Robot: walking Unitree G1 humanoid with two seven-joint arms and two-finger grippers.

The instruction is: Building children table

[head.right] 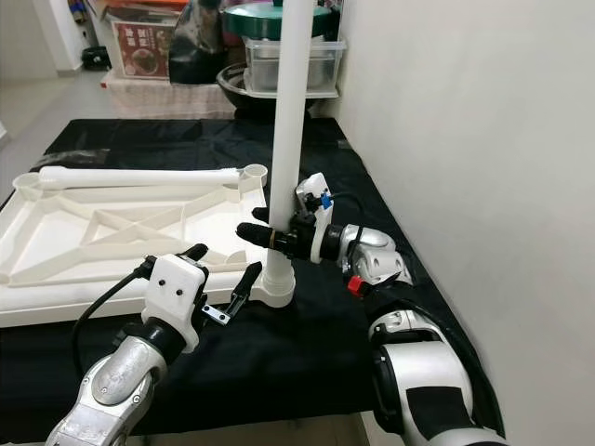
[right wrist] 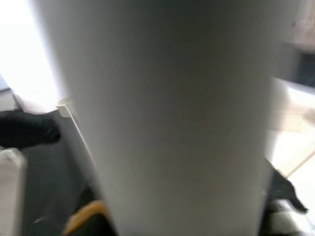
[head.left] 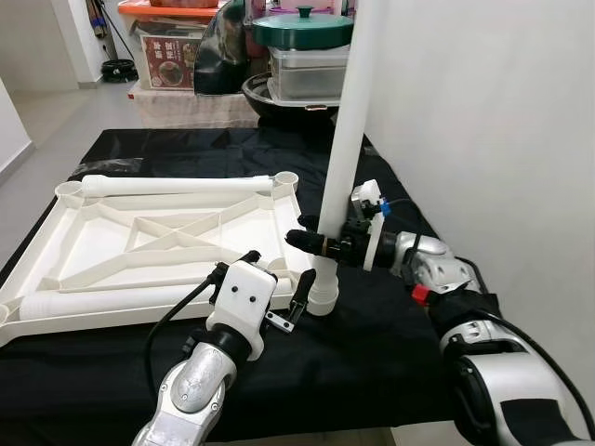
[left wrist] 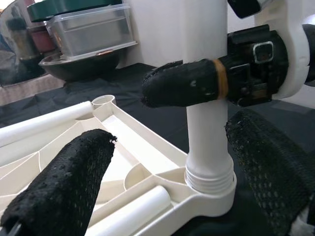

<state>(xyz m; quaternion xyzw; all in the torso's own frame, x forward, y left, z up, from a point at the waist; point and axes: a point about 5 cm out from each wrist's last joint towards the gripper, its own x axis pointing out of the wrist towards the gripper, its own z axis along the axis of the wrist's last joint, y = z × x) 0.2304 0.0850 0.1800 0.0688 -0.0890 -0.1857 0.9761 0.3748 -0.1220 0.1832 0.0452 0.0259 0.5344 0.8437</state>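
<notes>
The long white plastic tube leg (head.left: 346, 139) stands upright in the corner socket of the upturned white ribbed tabletop (head.left: 139, 243) on the black-clothed desk (head.left: 372, 344). It looks light, stiff and slick; low down suits gripping. The right claw (head.left: 311, 237) is clamped there; the left claw (head.left: 275, 290) gapes beside the socket.

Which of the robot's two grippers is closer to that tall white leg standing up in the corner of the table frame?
The right. The right gripper is clamped around the upright table leg just above its corner socket. The left gripper sits open beside the socket, not touching the leg.
</notes>
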